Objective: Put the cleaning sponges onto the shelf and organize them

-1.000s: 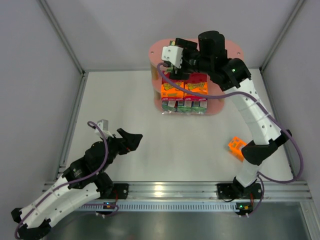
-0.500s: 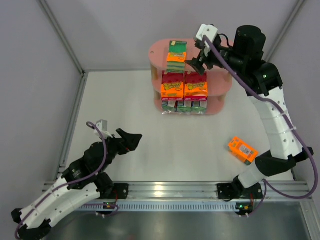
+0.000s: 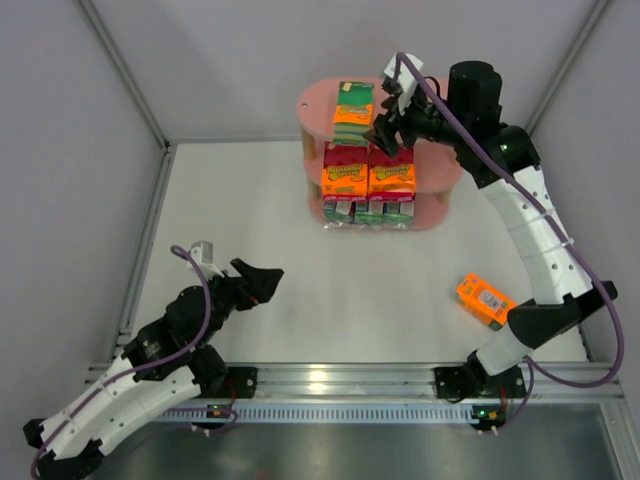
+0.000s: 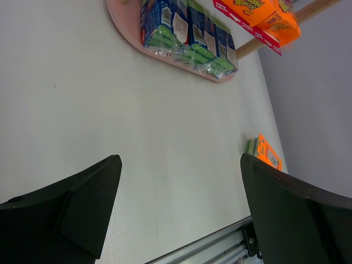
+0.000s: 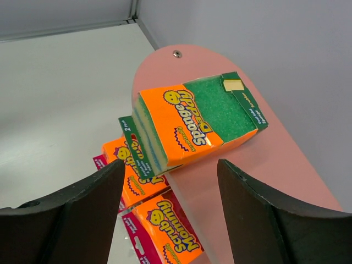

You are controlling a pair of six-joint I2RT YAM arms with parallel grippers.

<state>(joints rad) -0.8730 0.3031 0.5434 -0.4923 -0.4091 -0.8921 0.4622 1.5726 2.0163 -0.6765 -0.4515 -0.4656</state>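
The right hand (image 3: 384,130) hangs with its fingers apart, gripping nothing, just beside a green-and-orange sponge pack (image 5: 192,124) that lies on top of the shelf (image 5: 275,159). Another orange pack (image 3: 485,300) lies on the surface (image 3: 300,250). The left hand (image 3: 262,280) is spread wide and empty.

1. Pink shelf (image 3: 312,105) stands at the middle of the counter's (image 3: 330,300) far edge.
2. Top board: one green-and-orange pack (image 3: 353,108). Middle board: two orange-and-magenta packs (image 3: 368,175) side by side. Bottom board: row of blue-and-white packs (image 3: 368,211).
3. Right hand (image 3: 388,128) over the top board, just beside the green-and-orange pack.
4. One orange pack (image 3: 485,301) lies loose near the right edge.
5. Left hand (image 3: 258,280), jaws apart and empty, toward the near-left corner.
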